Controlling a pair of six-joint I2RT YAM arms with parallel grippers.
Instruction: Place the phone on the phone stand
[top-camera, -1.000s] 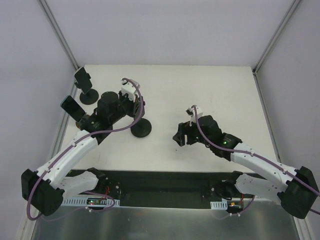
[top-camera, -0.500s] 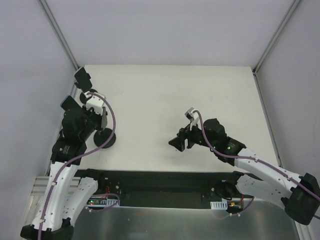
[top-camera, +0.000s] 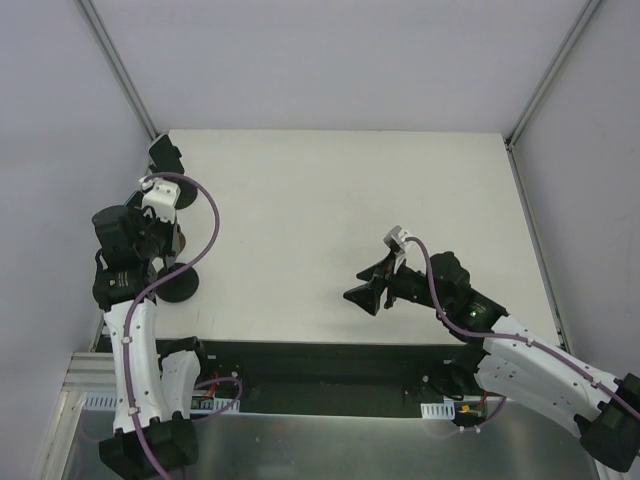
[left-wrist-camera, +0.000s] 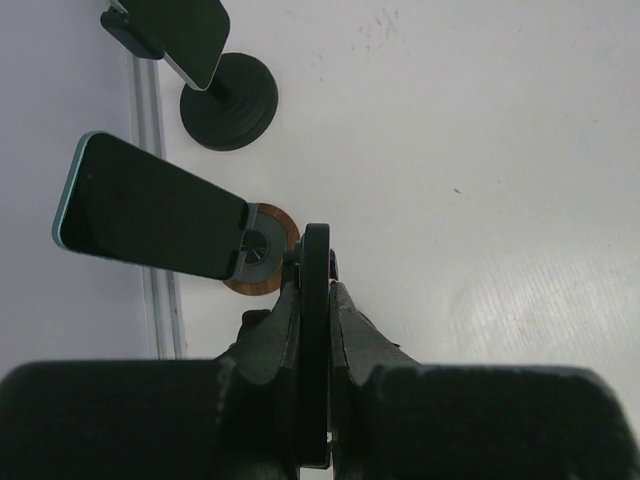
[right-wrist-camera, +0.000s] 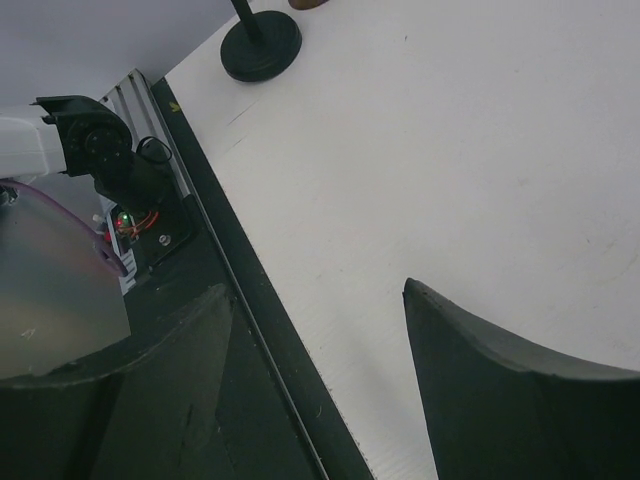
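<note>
At the worktop's (top-camera: 400, 200) left edge, I see my left claw (left-wrist-camera: 314, 292) clamped on a phone stand (left-wrist-camera: 316, 245); my right claw (right-wrist-camera: 305, 300) gapes wide.

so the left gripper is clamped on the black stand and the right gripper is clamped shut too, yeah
Not quite. The left gripper is clamped on the black stand, but the right gripper is open: the right wrist view shows its fingers wide apart, holding nothing.
</note>
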